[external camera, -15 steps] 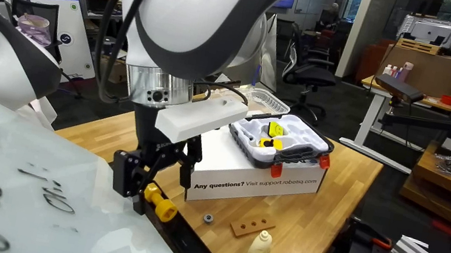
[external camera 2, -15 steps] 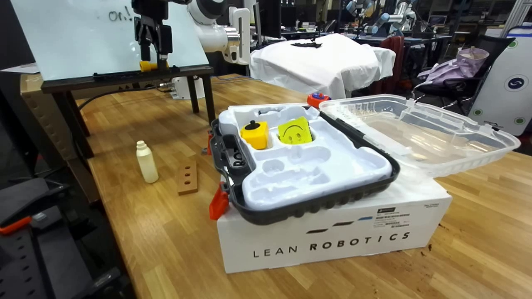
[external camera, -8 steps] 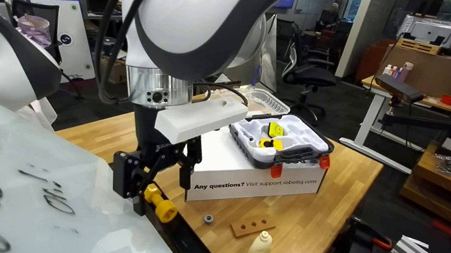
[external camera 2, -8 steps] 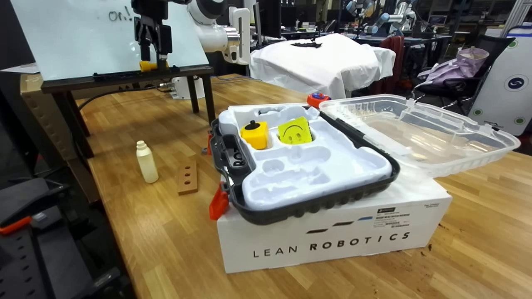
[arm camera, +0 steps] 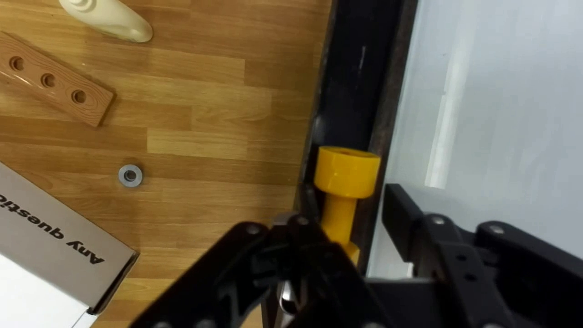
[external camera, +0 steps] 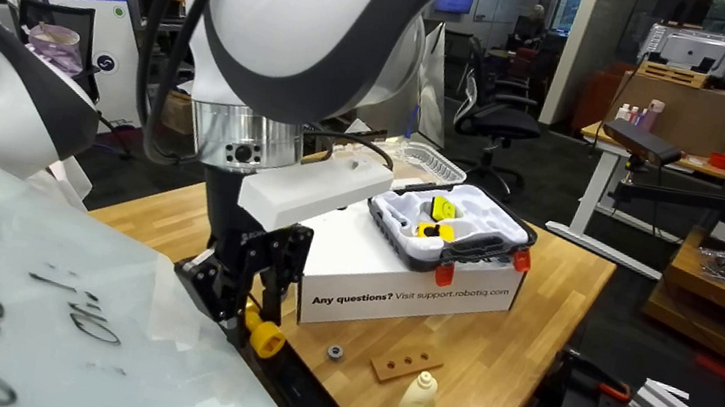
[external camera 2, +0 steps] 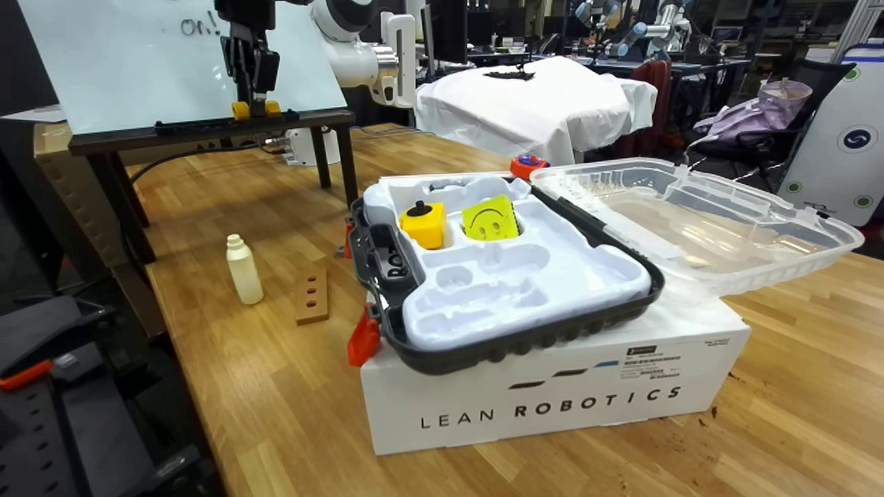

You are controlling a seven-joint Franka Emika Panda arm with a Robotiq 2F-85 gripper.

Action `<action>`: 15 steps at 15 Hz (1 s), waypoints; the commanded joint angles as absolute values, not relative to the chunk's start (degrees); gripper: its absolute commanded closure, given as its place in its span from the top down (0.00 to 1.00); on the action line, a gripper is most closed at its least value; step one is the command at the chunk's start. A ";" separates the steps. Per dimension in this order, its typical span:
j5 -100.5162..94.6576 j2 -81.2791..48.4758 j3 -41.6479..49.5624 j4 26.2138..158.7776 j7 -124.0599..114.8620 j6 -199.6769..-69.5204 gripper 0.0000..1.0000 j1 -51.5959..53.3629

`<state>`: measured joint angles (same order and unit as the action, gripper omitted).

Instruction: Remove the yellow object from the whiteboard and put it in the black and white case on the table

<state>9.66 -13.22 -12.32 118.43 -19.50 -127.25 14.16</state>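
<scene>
Black crossed yellow

In an exterior view, the gripper (external camera 2: 251, 105) hid the middle of the yellow object (external camera 2: 240, 110), whose ends showed on either side, at the foot of the whiteboard (external camera 2: 145, 65). Nearer, the black and white case (external camera 2: 580, 276) lay open on a white box (external camera 2: 559, 386) (lettered LEAN ROBOTICS) on the table (external camera 2: 293, 400), holding a yellow block (external camera 2: 427, 226) and a yellow-green square (external camera 2: 490, 218) with a drawn face. A cream bottle (external camera 2: 244, 271) stood near a three-holed wooden strip (external camera 2: 313, 291).
</scene>
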 commanded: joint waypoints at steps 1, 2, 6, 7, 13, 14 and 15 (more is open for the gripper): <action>11.14 -13.99 -12.21 117.74 -19.42 -127.16 0.13 14.30; 11.24 -14.04 -12.19 117.76 -19.38 -127.10 0.05 14.24; 11.57 -13.92 -11.98 117.76 -19.27 -126.91 0.05 14.05; 11.51 -13.87 -11.94 117.81 -19.29 -126.99 0.05 14.05; 12.57 -12.47 -12.00 117.95 -18.64 -127.50 0.05 13.81; 12.66 -12.04 -11.97 118.11 -18.61 -127.74 0.05 13.79; 12.80 -11.53 -11.92 118.35 -18.64 -127.95 0.05 13.72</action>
